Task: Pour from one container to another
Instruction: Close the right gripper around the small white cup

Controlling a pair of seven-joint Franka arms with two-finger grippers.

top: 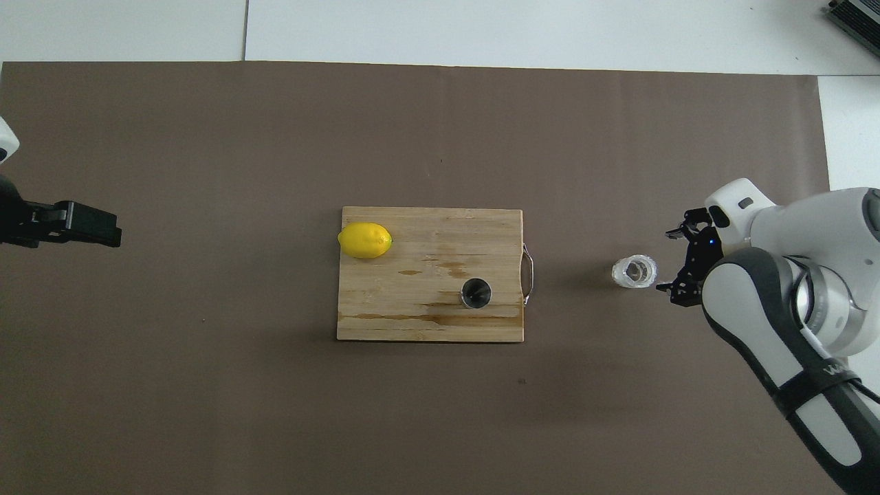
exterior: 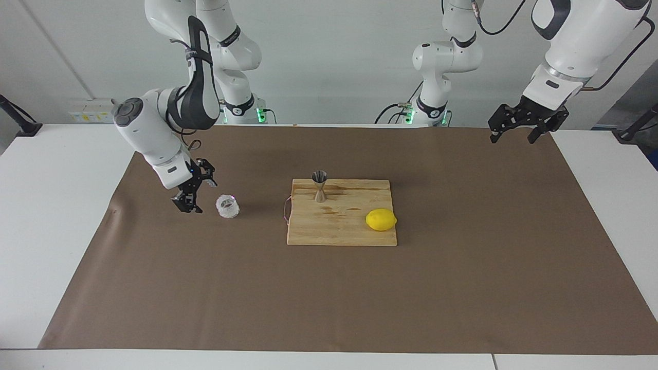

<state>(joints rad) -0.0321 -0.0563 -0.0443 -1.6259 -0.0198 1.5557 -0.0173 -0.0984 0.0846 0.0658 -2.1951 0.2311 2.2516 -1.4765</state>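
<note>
Facing view: right gripper (exterior: 194, 191) low beside the glass (exterior: 227, 206), fingers apart, not touching it.
Toward the left arm's end from that gripper, the jigger (exterior: 320, 185) stands upright on the board (exterior: 342, 234) with a lemon (exterior: 381, 220); left gripper (exterior: 520, 125) waits high, fingers apart, over the mat's (exterior: 462, 288) edge.

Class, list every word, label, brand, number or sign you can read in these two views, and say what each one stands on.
Right arm, on its dark cover: white lettering beginning "W"; the rest is too blurred to read.
Glass cup, jigger, lemon, cutting board: no text visible.
Pale box by the wall: no readable markings.
</note>
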